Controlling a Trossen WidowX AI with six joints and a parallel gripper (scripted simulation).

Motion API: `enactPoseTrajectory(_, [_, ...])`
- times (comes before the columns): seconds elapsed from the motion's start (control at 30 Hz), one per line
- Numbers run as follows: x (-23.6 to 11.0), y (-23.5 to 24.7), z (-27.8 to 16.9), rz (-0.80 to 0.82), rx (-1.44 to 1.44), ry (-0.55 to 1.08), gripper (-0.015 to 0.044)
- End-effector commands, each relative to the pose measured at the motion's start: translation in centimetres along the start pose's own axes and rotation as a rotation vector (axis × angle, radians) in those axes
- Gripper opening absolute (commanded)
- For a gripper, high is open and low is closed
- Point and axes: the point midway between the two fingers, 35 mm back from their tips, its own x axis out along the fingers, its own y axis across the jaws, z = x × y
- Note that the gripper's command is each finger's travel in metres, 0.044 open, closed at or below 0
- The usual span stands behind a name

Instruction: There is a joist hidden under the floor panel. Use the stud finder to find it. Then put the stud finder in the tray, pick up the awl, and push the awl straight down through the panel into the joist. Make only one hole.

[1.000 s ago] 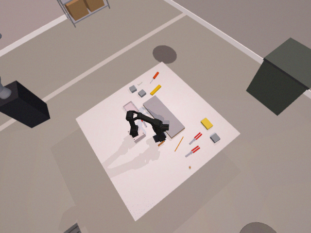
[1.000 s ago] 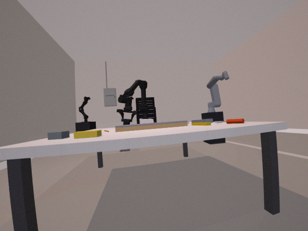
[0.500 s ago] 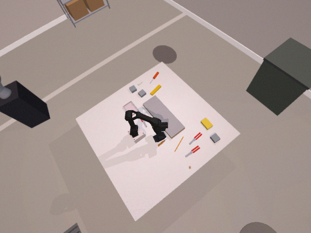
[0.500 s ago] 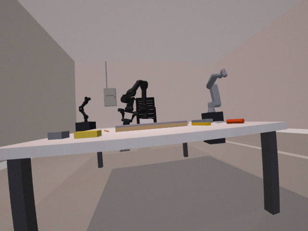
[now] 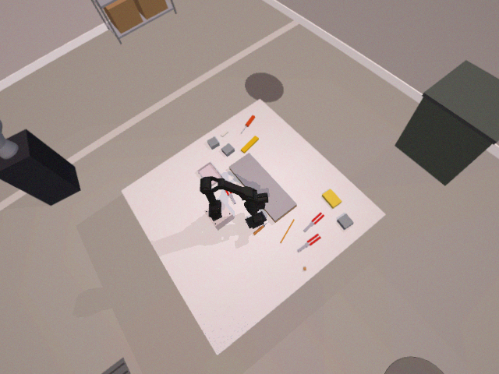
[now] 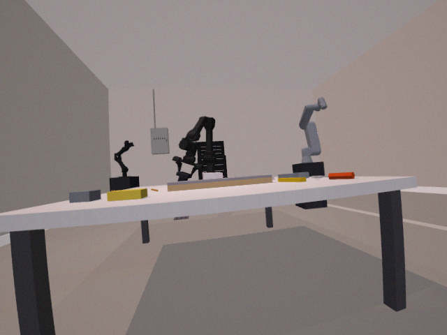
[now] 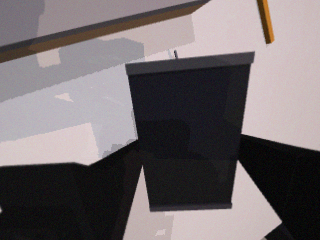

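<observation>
My gripper is shut on the stud finder, a dark rectangular block that fills the middle of the wrist view. It hangs a little above the white table, just off the near end of the grey floor panel. The awl, with an orange handle, lies on the table right beside the gripper; in the wrist view only a small metal tip shows over the block's top edge. The pale pink tray sits behind the arm's base, off the panel's far end.
A thin orange stick lies right of the gripper. Two red-handled pliers, a yellow block and a grey block lie further right. Grey blocks, a yellow bar and a red screwdriver lie beyond the panel.
</observation>
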Motion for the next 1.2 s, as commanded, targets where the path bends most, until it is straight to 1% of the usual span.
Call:
enactPoseTrajectory(0.0, [0.08,0.08,-0.12,-0.035,0.003,0.004,0.0000])
enactPoseTrajectory(1.17, [0.23,0.77,-0.16,-0.278,0.030,0.005,0.0000])
